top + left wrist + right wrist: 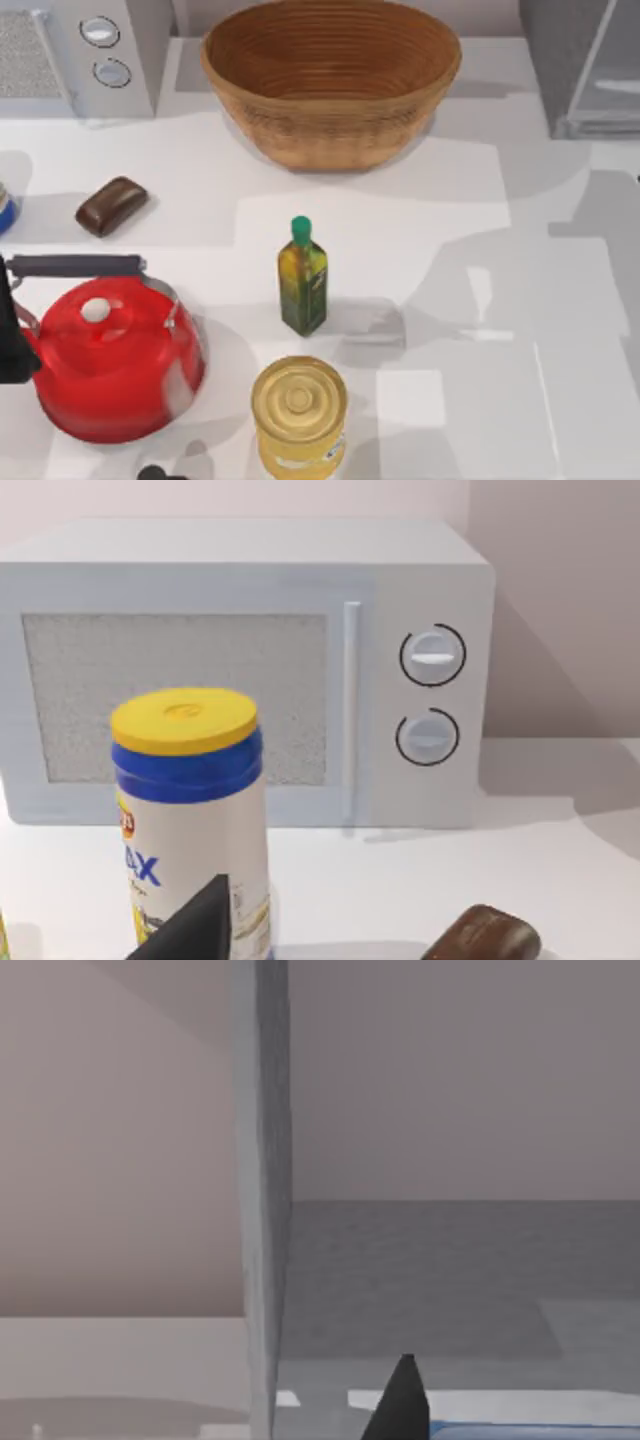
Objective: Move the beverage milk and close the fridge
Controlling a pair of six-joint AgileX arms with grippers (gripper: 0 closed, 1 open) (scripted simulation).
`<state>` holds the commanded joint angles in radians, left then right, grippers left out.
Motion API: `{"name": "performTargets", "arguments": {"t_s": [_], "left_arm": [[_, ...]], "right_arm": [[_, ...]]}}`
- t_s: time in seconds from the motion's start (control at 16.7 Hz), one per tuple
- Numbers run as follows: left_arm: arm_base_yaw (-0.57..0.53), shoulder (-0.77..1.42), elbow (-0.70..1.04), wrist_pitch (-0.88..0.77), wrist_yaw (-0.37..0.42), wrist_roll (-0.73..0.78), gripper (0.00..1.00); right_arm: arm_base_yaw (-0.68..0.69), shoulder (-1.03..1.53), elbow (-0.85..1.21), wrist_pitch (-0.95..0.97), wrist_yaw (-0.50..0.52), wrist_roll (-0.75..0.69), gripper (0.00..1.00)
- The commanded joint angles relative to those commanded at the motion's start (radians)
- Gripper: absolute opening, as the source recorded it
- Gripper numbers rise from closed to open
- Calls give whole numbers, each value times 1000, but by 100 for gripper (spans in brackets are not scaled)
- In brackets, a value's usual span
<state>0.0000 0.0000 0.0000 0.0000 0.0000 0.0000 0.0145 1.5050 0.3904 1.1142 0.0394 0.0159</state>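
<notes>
Right gripper (402, 1400) is showing just one dark fingertip in its wrist view, and I cannot tell how its fingers are standing. A strip of blue, seemingly the beverage milk (530, 1428), is sitting right beside that tip. Ahead, the fridge (580, 65) is standing at the table's far right corner with its door edge (262, 1190) jutting forward. Left arm (12, 330) is waiting at the left edge by the red kettle (110, 365).

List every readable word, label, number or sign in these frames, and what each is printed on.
"AX": blue letters, the visible end of a cut-off word, on the yellow-lidded canister in the left wrist view.
Small logo at the canister's edge: too blurred to read.
Label on the yellow tin can: too small to read.
Oil bottle label: unreadable.
Microwave dials: no markings legible.
</notes>
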Motion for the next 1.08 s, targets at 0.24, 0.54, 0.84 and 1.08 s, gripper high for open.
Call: {"name": "performTargets", "arguments": {"t_s": [0.24,0.54,0.84,1.08], "left_arm": [[0,0,0,0,0,0,100],[0,0,0,0,0,0,100],[0,0,0,0,0,0,100],[0,0,0,0,0,0,100]], "right_arm": [[-1,16,10,-6,-1,1,0],[-50,180,197,-87,-53,-8,0],[-106,385,469,-188,-109,-19,0],[-152,530,702,-281,-157,-28,0]]}}
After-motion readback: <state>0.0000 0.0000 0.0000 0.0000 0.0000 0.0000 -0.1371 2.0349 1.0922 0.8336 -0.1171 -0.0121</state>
